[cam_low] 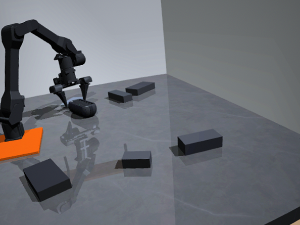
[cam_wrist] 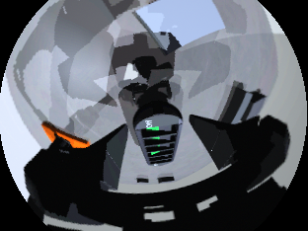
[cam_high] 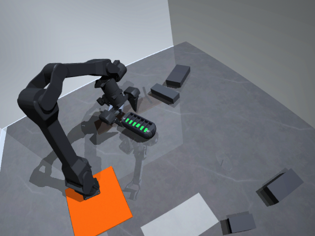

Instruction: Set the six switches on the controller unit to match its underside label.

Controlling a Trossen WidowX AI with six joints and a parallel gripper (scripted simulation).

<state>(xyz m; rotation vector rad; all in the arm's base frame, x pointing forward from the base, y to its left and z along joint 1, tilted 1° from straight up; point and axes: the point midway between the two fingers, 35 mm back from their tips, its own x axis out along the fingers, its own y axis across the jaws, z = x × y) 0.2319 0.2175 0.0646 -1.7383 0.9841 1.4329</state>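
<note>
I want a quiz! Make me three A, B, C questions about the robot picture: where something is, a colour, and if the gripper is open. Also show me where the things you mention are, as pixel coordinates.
1. Where is the robot arm's base (cam_high: 91,194) (cam_low: 13,138)?
A) on a grey block
B) on an orange plate
C) on the controller unit

2. What colour shows on the switches?
A) green
B) red
C) yellow

3. How is the gripper (cam_high: 127,117) (cam_low: 75,103) (cam_wrist: 160,122)?
A) shut
B) holding a block
C) open

Key:
1 B: the base stands on the orange plate (cam_high: 101,213) (cam_low: 24,147).
2 A: green patches line the controller unit's top (cam_high: 140,126).
3 C: its fingers stand wide apart.
</note>
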